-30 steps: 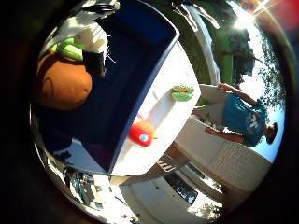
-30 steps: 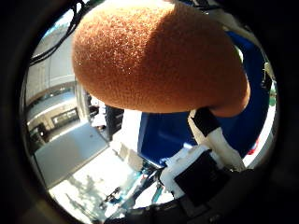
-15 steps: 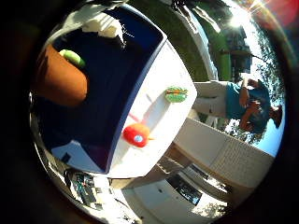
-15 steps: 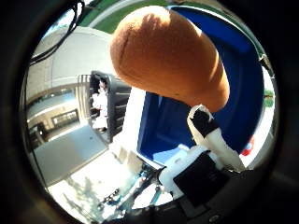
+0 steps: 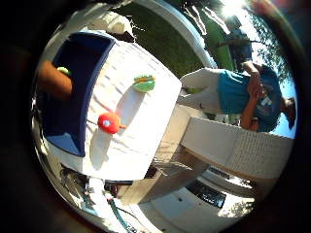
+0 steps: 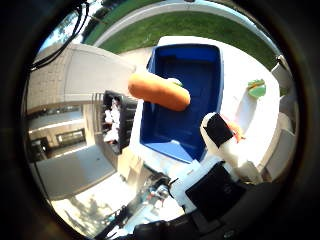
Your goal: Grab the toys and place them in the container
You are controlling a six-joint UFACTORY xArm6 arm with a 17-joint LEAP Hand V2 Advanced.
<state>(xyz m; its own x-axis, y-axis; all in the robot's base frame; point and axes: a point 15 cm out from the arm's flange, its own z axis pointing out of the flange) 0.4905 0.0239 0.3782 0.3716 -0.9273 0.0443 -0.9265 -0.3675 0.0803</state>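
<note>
We see our hand (image 6: pixel 227 150) only in part: one white and black finger reaches out straight from the palm and holds nothing, so we judge the hand to be relaxed and spread, not curled around any toy. It hangs high above the counter (image 5: pixel 146 126), probably because the carrot has just been given to the bin and the palm needs free room over the rim.

Below the palm is the blue container (image 6: pixel 187 95), a deep rectangular bin of smooth plastic with upright walls. The orange carrot toy (image 6: pixel 159 91) is over its opening, long and rounded, with a soft fuzzy surface and a small green tip. We cannot tell if it rests on the bottom or is in the air.

Two toys are not yet in the container. The red toy (image 5: pixel 109 122) lies on the counter just beside the long wall of the bin; it looks round and soft. The green toy (image 5: pixel 144 83) lies further out on the counter, apart from the red one, flat in shape with an orange part on it. The counter is white and seems covered with a cloth, which shows light folds. We think the red toy is the next one to take, being nearer.
</note>
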